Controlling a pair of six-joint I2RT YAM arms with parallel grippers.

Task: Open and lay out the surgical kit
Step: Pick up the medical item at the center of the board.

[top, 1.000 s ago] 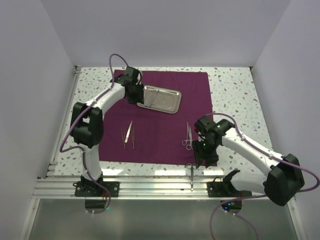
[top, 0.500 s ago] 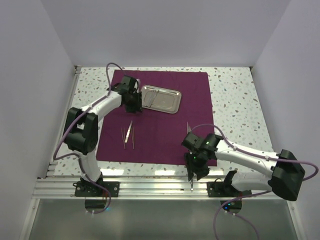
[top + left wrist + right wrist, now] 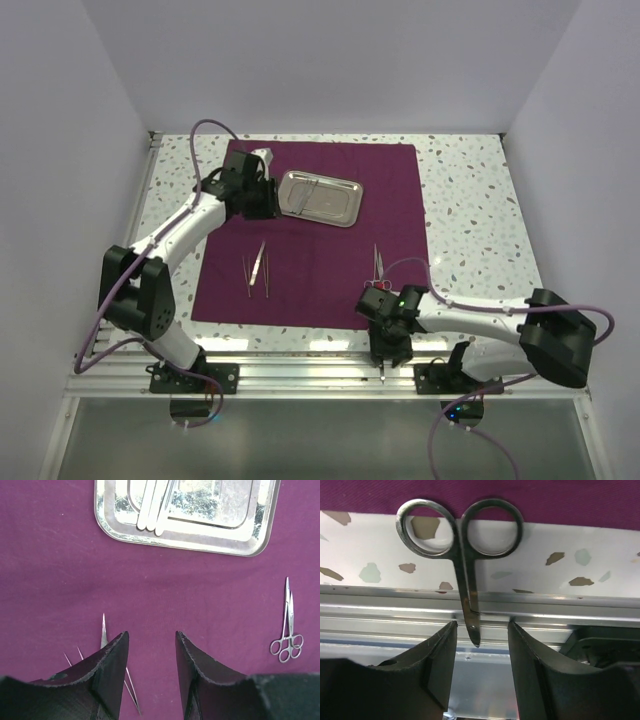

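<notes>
Scissors (image 3: 465,580) lie near-to-far over the bench (image 3: 370,545) edge, tip lined up between the right jaws, parted and empty. Left jaws parted too, far away.

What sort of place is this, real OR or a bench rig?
Probably a lab robot test cell, not an operating room: plain walls box in a speckled tabletop, an aluminium rail edges it, and a purple cloth with a steel tray is laid out.
</notes>
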